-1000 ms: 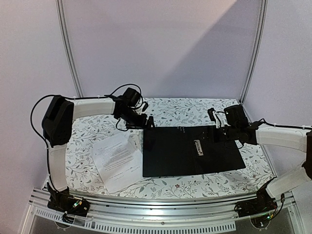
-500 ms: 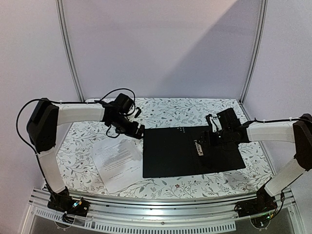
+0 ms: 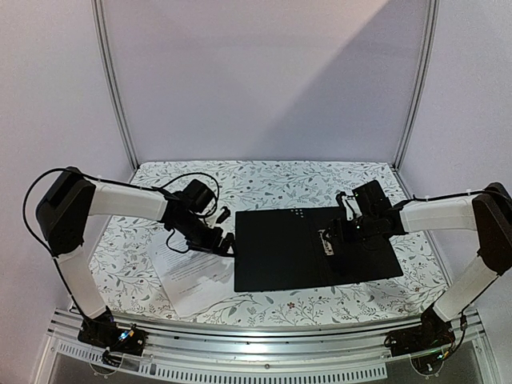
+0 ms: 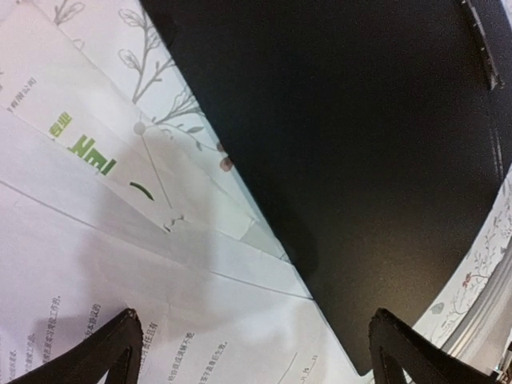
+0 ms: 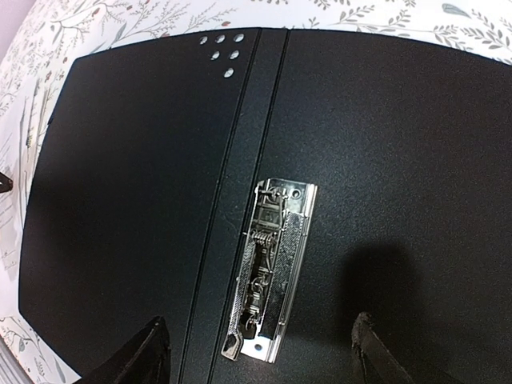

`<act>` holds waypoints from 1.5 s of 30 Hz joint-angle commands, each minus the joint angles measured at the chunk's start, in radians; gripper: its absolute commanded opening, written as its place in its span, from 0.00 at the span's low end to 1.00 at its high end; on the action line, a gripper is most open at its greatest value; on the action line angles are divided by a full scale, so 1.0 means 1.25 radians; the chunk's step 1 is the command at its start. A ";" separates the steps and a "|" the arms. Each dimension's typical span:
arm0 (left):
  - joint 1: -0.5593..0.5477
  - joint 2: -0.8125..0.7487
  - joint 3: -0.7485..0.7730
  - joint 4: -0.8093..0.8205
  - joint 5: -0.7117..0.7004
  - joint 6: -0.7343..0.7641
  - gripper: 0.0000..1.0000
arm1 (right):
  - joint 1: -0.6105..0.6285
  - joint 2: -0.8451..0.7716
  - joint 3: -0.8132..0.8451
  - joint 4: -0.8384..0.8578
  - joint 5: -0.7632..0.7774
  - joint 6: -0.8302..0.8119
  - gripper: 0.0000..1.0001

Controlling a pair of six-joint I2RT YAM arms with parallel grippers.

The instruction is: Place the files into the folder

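Black folder (image 3: 316, 250) lying opened flat; right gripper (image 5: 260, 344) spread wide, empty, above its metal clip (image 5: 270, 268). Left gripper (image 4: 256, 344) wide, empty, over files (image 4: 96, 240) at folder's 9 o'clock.

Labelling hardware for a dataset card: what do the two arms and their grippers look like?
Both the left arm and right arm have white tubular links joined by boxy black housings. The left gripper and right gripper are black, with dark tapered fingers. Thin black cables loop loosely near each wrist. No markings are visible.
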 commanded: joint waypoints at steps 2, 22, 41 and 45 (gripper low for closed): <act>0.051 0.004 -0.026 -0.084 -0.101 0.024 0.99 | -0.002 0.003 0.012 0.009 0.010 -0.005 0.77; 0.028 -0.083 0.176 -0.065 -0.497 0.083 1.00 | -0.002 0.010 0.030 -0.014 0.066 -0.008 0.74; -0.153 0.010 0.175 0.380 -0.289 -0.035 0.64 | 0.041 0.067 0.149 -0.183 0.007 0.013 0.38; -0.168 0.030 0.116 0.429 -0.203 -0.103 0.60 | 0.040 0.078 0.168 -0.236 0.026 0.016 0.35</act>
